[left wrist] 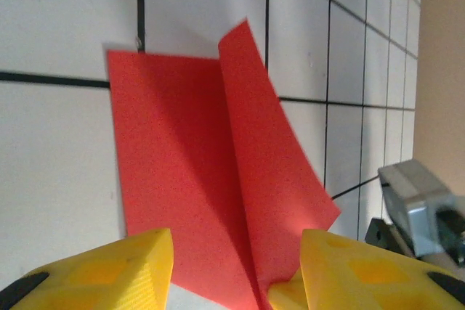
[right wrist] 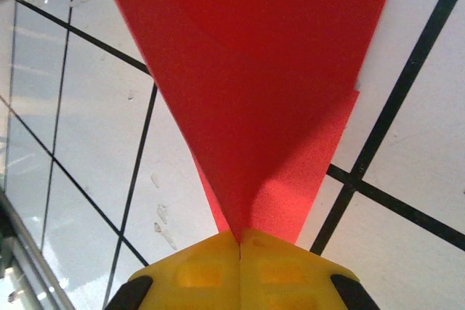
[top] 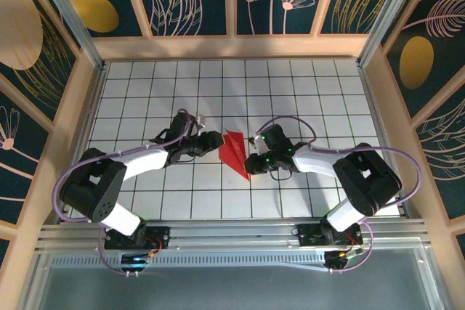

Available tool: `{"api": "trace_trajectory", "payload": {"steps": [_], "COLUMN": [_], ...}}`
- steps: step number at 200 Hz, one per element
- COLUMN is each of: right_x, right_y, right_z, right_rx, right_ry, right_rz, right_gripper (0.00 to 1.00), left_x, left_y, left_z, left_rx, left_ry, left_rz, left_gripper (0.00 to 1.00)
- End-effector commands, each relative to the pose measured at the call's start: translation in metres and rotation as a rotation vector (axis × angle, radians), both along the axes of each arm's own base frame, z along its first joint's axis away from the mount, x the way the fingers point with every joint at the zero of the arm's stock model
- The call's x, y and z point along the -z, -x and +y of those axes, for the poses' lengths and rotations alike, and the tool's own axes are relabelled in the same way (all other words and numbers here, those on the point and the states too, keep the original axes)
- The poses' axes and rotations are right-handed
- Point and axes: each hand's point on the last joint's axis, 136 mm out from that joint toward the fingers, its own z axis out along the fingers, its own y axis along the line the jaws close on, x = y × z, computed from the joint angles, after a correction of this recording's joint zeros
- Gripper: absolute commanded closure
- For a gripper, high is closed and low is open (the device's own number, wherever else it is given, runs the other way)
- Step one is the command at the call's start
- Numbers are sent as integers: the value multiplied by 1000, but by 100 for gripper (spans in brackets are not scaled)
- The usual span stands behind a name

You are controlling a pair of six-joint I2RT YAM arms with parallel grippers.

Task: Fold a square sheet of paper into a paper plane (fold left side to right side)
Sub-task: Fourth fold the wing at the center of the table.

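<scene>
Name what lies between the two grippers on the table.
The folded red paper, in the top view: the left gripper stands open beside it, and the right gripper is shut on its pointed end.

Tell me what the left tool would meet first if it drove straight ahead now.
Most likely the red paper: its raised flap stands right ahead of the open jaws of the left tool. Depth is unclear, so it may already be touching.

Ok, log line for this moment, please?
stage: mid-fold | red paper: creased, one flap raised | left gripper: open, beside paper | right gripper: shut on paper tip
</scene>
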Motion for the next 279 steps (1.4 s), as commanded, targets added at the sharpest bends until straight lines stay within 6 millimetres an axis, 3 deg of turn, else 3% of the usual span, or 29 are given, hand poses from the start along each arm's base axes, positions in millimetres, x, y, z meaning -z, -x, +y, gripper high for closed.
{"api": "trace_trajectory", "payload": {"steps": [1, 40, 122, 126, 171, 279], "right_x": [-5, 2, 5, 5, 7, 6], "right_y": [4, 5, 2, 2, 2, -1], "right_z": [4, 2, 3, 3, 2, 3], "right_rx": [-38, -42, -34, -34, -29, -31], "right_ry": [-68, -56, -57, -56, -49, -46], "right_rz": [6, 26, 30, 31, 38, 38], "right_gripper": [100, 100, 100, 100, 100, 100], "left_x": [0, 10, 8, 19, 36, 64], "left_y": [2, 4, -5, -5, -7, -8], "left_z": [-15, -27, -45, -44, -42, -31], "left_rx": [40, 51, 65, 64, 53, 28], "left_ry": [13, 8, 16, 0, -41, -144], "left_rz": [4, 25, 9, 29, 58, 111], "left_gripper": [51, 50, 49, 49, 49, 49]}}
